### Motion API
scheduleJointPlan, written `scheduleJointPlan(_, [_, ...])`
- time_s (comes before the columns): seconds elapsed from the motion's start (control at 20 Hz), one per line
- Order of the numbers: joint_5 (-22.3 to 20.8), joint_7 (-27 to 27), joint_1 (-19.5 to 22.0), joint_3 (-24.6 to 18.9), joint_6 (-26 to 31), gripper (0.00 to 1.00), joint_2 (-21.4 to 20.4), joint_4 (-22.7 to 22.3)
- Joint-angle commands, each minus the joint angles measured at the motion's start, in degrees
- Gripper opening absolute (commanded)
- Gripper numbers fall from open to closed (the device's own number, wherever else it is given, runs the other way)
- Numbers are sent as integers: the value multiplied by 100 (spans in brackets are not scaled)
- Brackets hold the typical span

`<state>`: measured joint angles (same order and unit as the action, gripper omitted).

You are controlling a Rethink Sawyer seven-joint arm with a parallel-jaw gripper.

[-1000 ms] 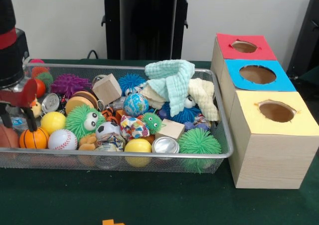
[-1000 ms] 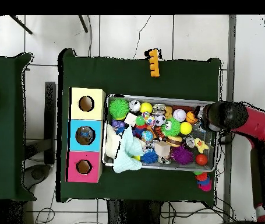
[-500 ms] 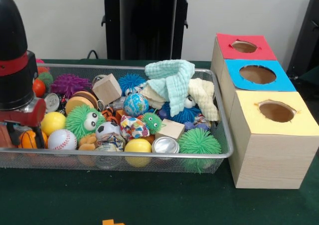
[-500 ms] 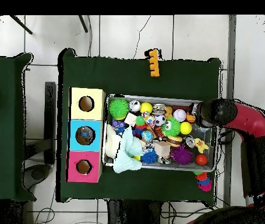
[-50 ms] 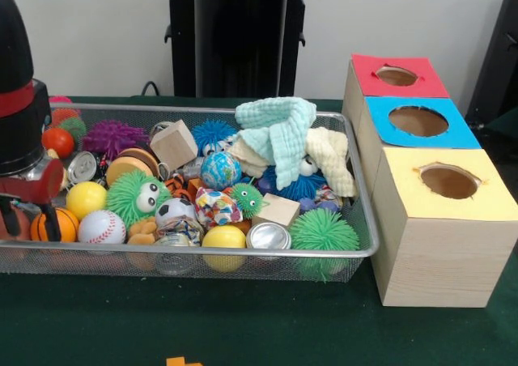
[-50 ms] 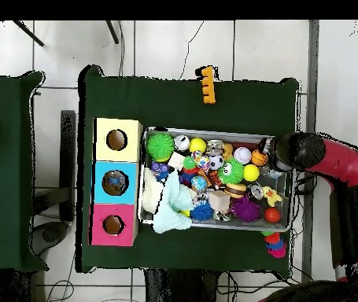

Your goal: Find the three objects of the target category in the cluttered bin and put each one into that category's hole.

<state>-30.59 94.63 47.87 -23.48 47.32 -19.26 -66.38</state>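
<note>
Front view puts our gripper (image 5: 28,216) at nine o'clock of the wire-mesh bin (image 5: 356,248), its dark fingers open beside the small basketball (image 5: 53,224), one in front of it. We judge we are at the picking step, balls perhaps being the target. Next calls for a firm close and a lift toward the boxes at three o'clock: red hole (image 5: 396,76), blue hole (image 5: 418,121), yellow hole (image 5: 449,180). Smooth baseball (image 5: 102,227), spiky green ball (image 5: 324,231), soft cloth (image 5: 279,131) crowd around.
</note>
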Motion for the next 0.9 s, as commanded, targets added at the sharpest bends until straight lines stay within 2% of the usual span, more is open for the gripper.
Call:
scheduleJointPlan(0.05, [-74, -1198, 238, -98, 280, 100, -616, -703])
scheduleJointPlan(0.45, [-79, -1279, 407, -188, 296, 100, -824, -999])
scheduleJointPlan(0.9, [-277, -1097, 572, -237, -323, 100, -774, -1415])
